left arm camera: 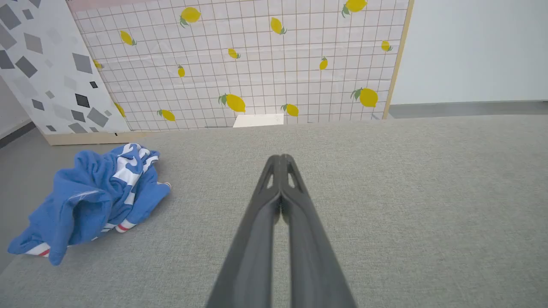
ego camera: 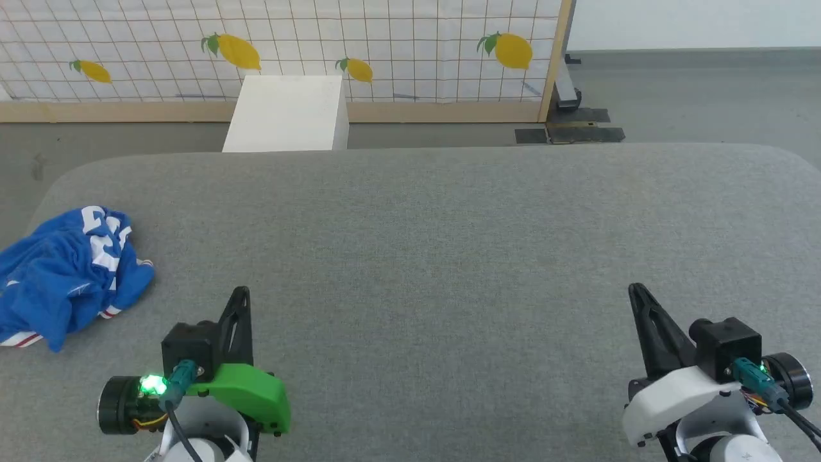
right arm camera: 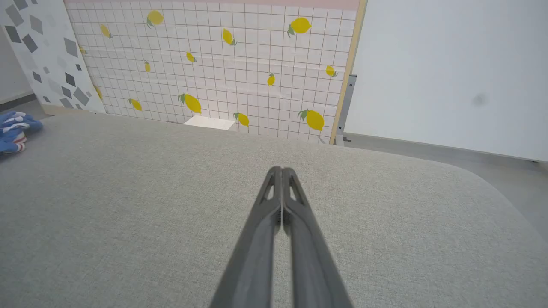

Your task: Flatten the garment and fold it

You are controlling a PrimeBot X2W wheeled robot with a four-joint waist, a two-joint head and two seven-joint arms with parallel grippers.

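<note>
The shirt point(ego camera: 67, 273) lies crumpled in a heap at the far left edge of the grey table point(ego camera: 423, 256) — blue folds uppermost, white numerals and a strip of red-striped trim showing. Both claws are pressed together and hold nothing. The left gripper point(ego camera: 240, 294) hovers well above the table, near the shirt but apart from it. The right gripper point(ego camera: 635, 290) hangs well apart on the other side. Beyond the table stand a white box point(ego camera: 288, 112) and a lemon-print panel point(ego camera: 282, 48).
</note>
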